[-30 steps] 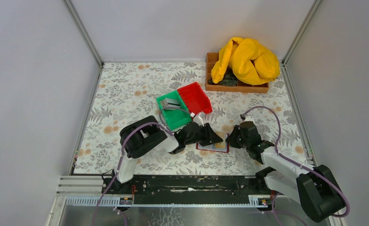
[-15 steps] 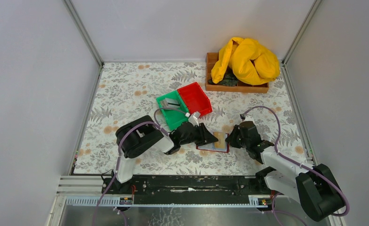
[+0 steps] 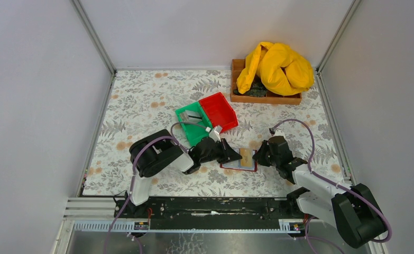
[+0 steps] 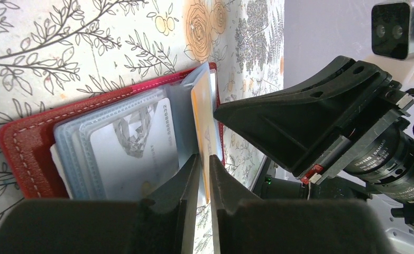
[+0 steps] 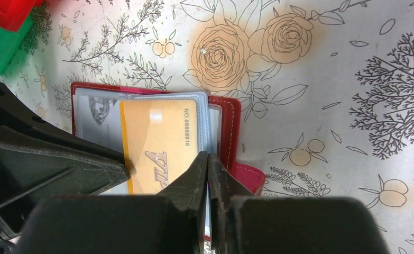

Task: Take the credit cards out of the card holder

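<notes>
Both arms stretch low and inward, left gripper [image 3: 237, 155] facing right gripper [image 3: 258, 157] — jaws on each narrowed almost together, apparently.

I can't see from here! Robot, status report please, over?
Left gripper closing on gold card. Right gripper shut at card holder edge. Card not out yet. Nothing blocking.

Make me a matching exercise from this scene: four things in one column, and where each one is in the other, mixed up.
Things:
1. gold card
2. green bin
3. yellow cloth
4. card holder

Places:
A. heaped on the wooden tray
B. right beside the red bin
C. lying open on the floral table
D. tucked in the card holder

Pairs: 1-D, 2-B, 3-A, 4-C
</notes>
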Robot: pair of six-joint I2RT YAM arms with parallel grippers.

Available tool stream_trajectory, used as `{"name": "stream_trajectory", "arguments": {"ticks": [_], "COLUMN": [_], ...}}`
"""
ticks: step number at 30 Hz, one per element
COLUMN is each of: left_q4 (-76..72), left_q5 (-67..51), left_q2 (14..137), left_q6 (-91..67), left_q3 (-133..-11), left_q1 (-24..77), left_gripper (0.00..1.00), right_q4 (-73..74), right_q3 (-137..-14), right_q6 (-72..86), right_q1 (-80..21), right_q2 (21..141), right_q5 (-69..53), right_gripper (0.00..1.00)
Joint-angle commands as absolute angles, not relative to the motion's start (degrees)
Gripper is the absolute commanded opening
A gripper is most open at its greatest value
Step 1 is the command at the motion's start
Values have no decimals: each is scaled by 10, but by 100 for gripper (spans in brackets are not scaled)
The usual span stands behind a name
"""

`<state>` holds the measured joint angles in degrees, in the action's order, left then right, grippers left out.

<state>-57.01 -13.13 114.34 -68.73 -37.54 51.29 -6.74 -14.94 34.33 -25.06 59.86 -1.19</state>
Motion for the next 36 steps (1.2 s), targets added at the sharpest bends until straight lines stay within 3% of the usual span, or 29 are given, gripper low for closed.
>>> {"name": "stream_trajectory", "arguments": {"ticks": [1, 6, 13, 36], "left_q4": [-622, -623, -617, -601], "left_q5": [-137, -138, -138, -139], "left_q2": [1143, 1145, 1149, 1090], "left_q6": [-696, -697, -696, -661], "left_q3": [-367, -366, -368, -314], "left_q1": [507, 506, 506, 474], "left_gripper": [18, 17, 0, 0], "right_q4": [-35, -35, -35, -34], "right_q3": [-153, -152, -152, -152], "right_q6": [337, 337, 338, 338], "right_q1": [-249, -249, -248, -246], "right_q2": [610, 608, 608, 609], "right_q5": [-20, -20, -21, -18], "right_gripper": [8, 8, 8, 8]}}
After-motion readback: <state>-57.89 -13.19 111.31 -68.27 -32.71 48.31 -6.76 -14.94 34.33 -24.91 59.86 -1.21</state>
